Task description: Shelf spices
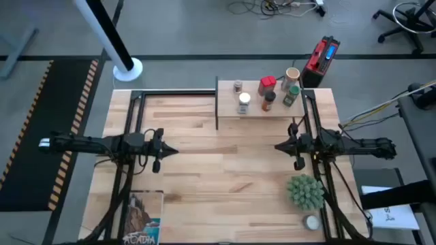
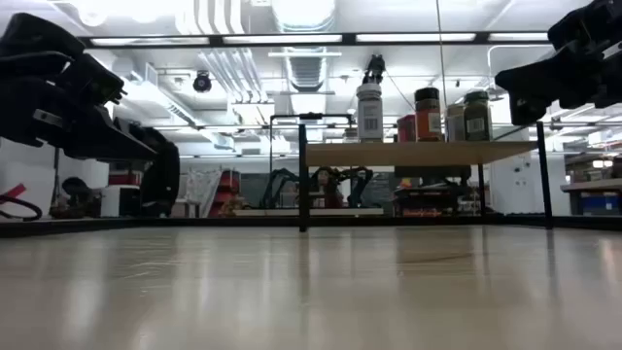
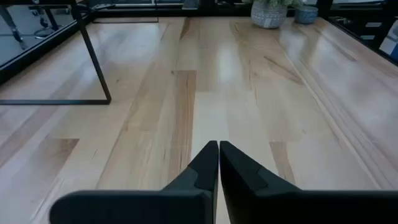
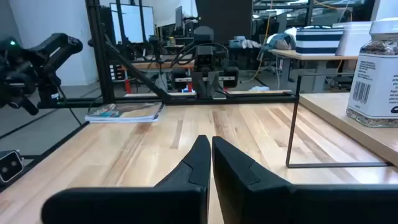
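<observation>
The left gripper (image 1: pixel 170 150) hung over the left side of the table (image 1: pixel 225 184). Its two fingers were pressed together and held nothing. In front of it the wood was bare. Near the front left corner lay a book (image 1: pixel 143 218) with a picture on its cover.

The shelf (image 1: pixel 262 109) stood at the back of the table, toward the right. All the spices were up on it. A jar with a grey lid (image 1: pixel 238 86) stood at the back, and a jar with a white lid (image 1: pixel 244 103) stood just in front of it. To their right were the red square tin (image 1: pixel 266 85), a jar with a black lid (image 1: pixel 269 102), a jar with a green lid (image 1: pixel 291 94) and the tan cylinder (image 1: pixel 292 74).

The right gripper (image 1: pixel 280 145) hung in front of the shelf. Its fingers were squeezed together too, with nothing in them. Near the front right corner sat a spiky green plant (image 1: pixel 305 191) and a small blue-grey pot (image 1: pixel 312 222).
</observation>
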